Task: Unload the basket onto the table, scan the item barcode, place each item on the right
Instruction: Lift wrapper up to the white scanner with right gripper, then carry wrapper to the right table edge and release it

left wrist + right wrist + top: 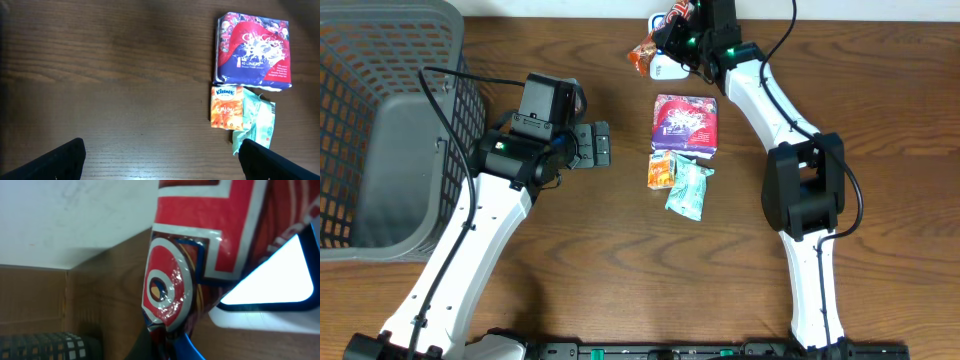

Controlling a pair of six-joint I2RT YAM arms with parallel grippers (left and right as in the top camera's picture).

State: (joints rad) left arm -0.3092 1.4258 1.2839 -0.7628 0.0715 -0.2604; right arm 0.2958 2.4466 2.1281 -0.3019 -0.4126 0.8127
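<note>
**Overhead view: red packet [670, 16] held at the bench's far edge, left arm idle**

Overhead, the right gripper [680, 24] sits at the far edge of the bench [590, 260], right of the middle, its jaws pressed together on a shiny red packet. The right wrist view is filled by that packet: red foil with white and blue bands and a round ring mark, crinkled at its lower end. Just beside it is the bright white face of a scanner [272, 282] with a dark rim. From above, the scanner lies on the bench right under the gripper, and the held packet's lower end shows at its left side.

The left gripper [603, 144] hovers over bare wood left of the bench's middle, fingers spread wide and holding nothing. Its wrist view shows both dark fingertips [62, 160] at the bottom corners, with open wood between them.

Near the middle of the bench lies a purple pad packet [685, 123]. Just nearer than it are an orange tissue pack [660, 170] and a teal pouch [689, 190], side by side and touching. A grey mesh basket [390, 60] stands at the far left corner.
</note>
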